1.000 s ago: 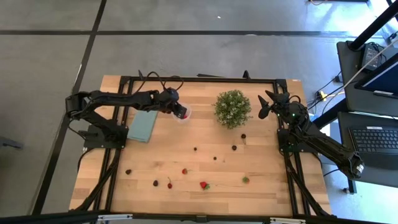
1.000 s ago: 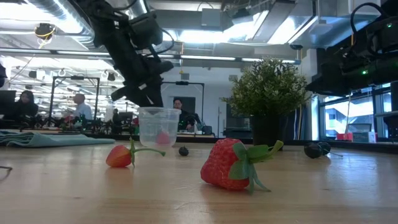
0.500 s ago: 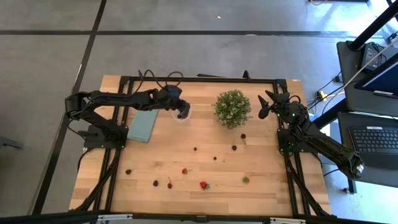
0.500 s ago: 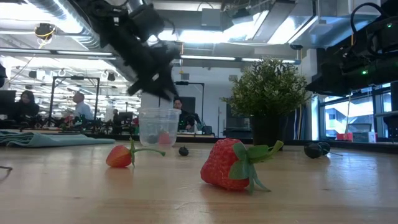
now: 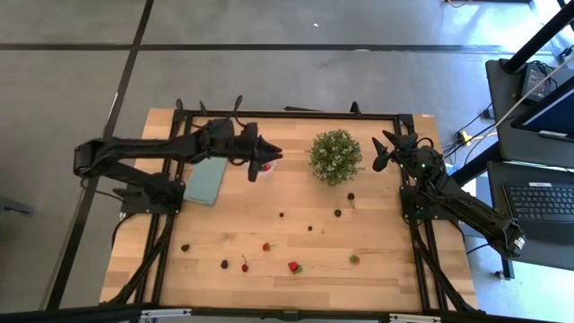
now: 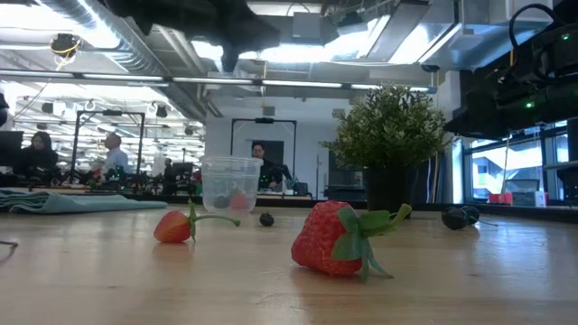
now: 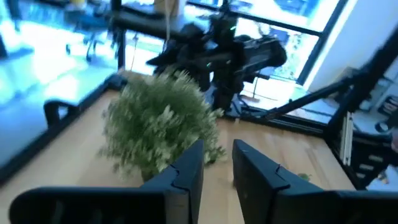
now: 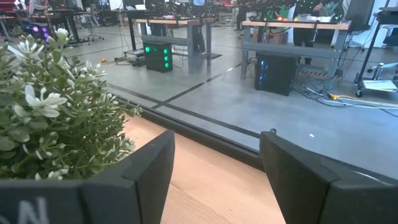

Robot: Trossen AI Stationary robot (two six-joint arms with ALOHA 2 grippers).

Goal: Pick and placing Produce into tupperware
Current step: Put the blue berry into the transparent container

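High view: I see the left gripper above the cup, fingers narrowly apart, empty. Right gripper waits beside the plant, spread wide. Fruit lies scattered near the front edge.

Low view: the cup holds one red piece and one dark piece. The strawberry looks light, soft, bruisable; I judge a gentle pinch across its body best.

Left wrist view: fingers nearly together, holding nothing.

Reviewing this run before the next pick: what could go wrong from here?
The left gripper hangs right over the cup; a low swing could tip it and spill the pieces inside. The plant stands close beside the cup and may snag the arm. Produce lies scattered; the strawberry could roll when nudged.
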